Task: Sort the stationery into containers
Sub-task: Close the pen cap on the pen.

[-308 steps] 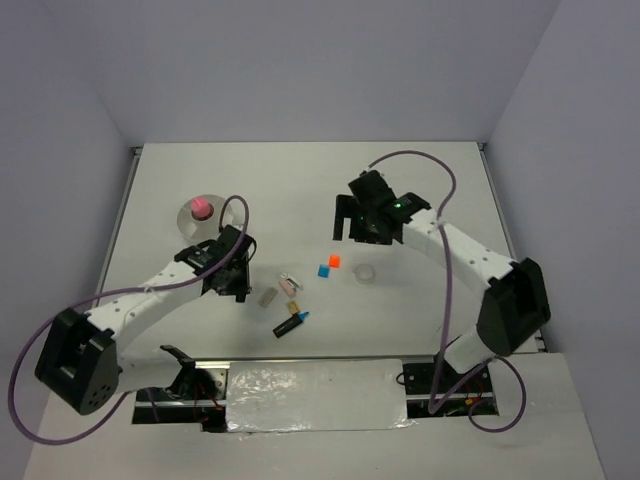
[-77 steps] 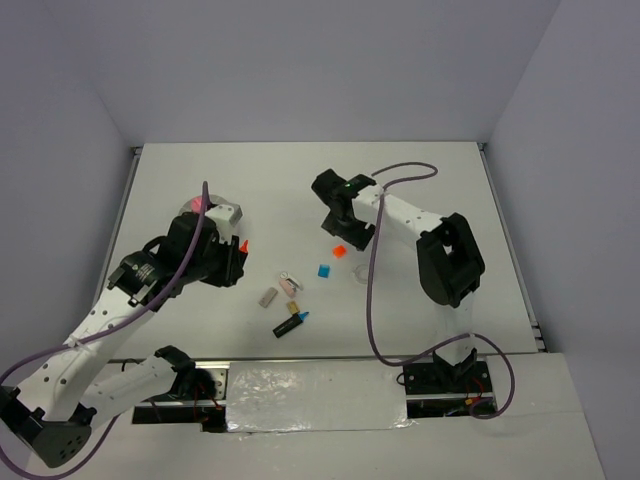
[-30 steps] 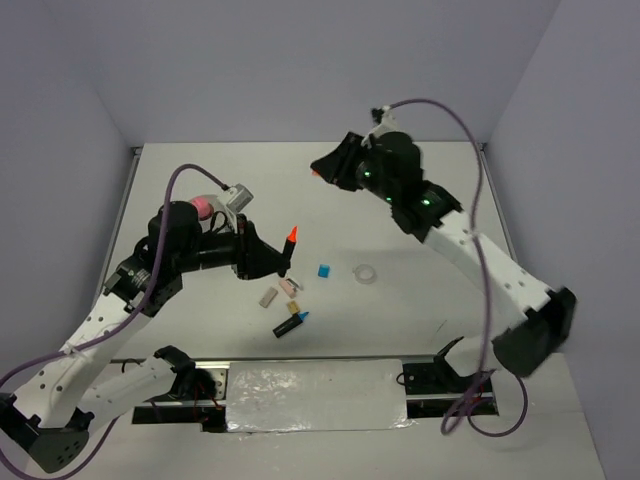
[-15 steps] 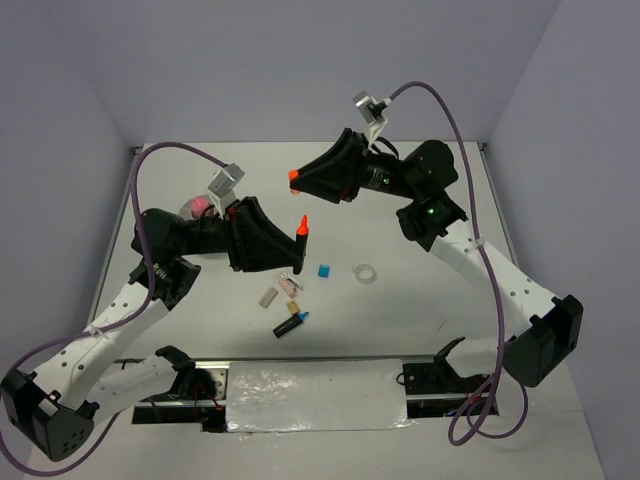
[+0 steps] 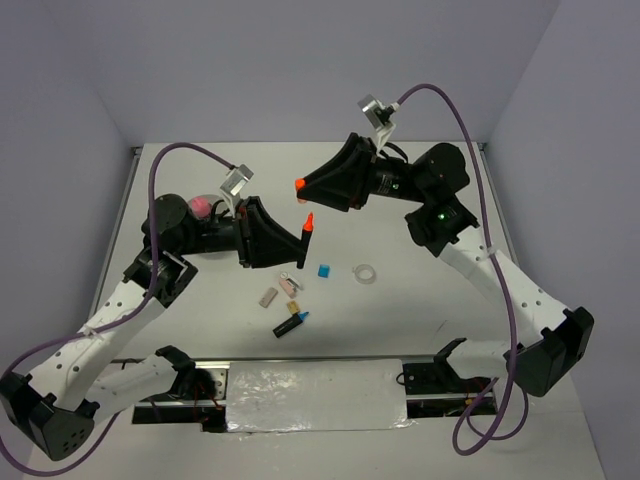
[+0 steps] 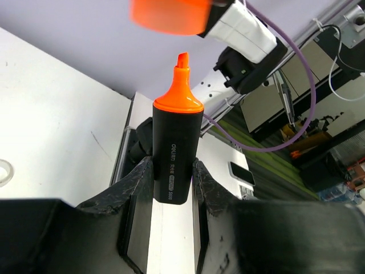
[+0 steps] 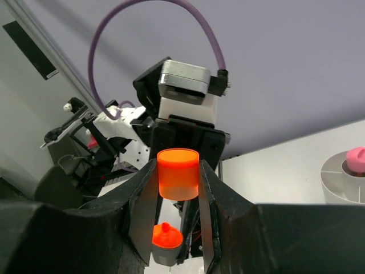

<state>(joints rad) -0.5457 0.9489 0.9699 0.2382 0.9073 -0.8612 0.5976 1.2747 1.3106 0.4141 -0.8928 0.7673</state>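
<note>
While the left fingers (image 6: 137,191) pinch the uncapped marker (image 6: 174,154) upright by its barrel, high above the counter (image 5: 420,310), the right fingers (image 7: 145,200) clamp the orange cap (image 7: 178,174) just above the marker's tip. Both look light, stiff and slick, so mid-barrel holds suit.

Left wrist view: orange cap (image 6: 171,12) blurred, cut by top edge; orange marker (image 6: 174,142) lower barrel visible between left tool (image 6: 171,174) fingers; clear ring (image 6: 8,171) cut by left edge. Right wrist view: white bowl (image 7: 336,185) cut by right edge; marker tip blurred. Top view: bowl mostly behind left arm (image 5: 115,305); small blocks (image 5: 268,297) too small for detail
</note>
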